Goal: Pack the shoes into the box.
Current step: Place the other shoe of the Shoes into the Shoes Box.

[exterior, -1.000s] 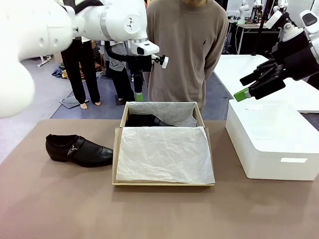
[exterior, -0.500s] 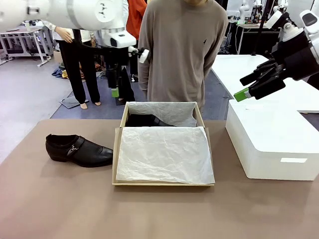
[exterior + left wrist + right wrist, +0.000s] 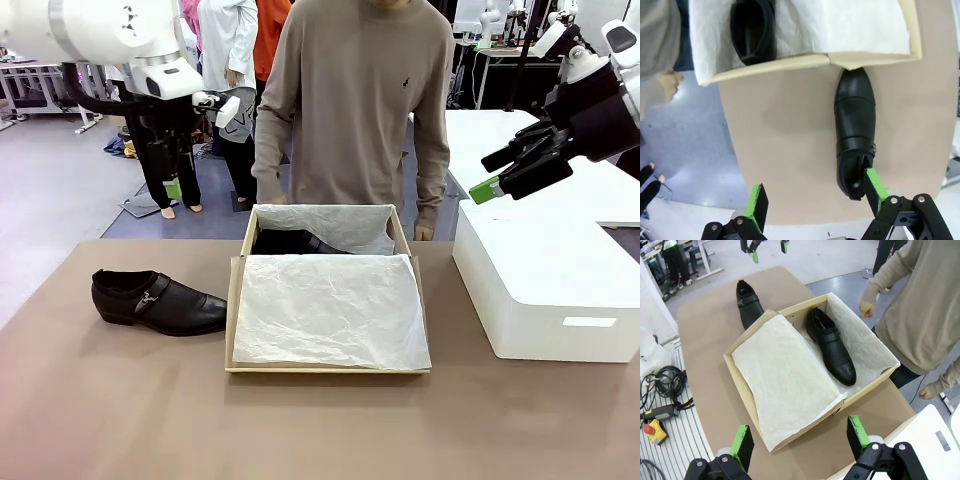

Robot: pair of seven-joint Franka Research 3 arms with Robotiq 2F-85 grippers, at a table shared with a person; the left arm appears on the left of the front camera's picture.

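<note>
- Up at the far left corner of the tabletop [image 3: 120, 400], the left gripper [image 3: 816, 194] hangs with its fingers pointing down, spread wide and holding nothing.
- Directly below it lies one of the shoes [image 3: 158, 300], upright on its sole near the left edge. Its toe points at the box [image 3: 232, 320] and sits right up against the box's left wall; I cannot tell whether they touch.
- The right gripper [image 3: 492, 175] is raised over the far left corner of the white box [image 3: 545, 290], also wide open and empty.
- The tabletop is a plain matte brown with rounded corners. Beyond its far edge are a grey-blue floor [image 3: 60, 180], a white table [image 3: 480, 130] and people standing well back.
- A person [image 3: 365, 110] in a beige sweater stands at the far edge, just behind the box, with both arms hanging down.
- The cardboard box sits mid-tabletop, open at the top and lined with crinkled white tissue paper [image 3: 330, 310].
- A loose sheet of the tissue covers its near part.
- The second shoe [image 3: 830, 342] lies inside along the far wall, on the paper, with its toe towards the right.
- The white box stands at the right edge, apart from the cardboard one.
</note>
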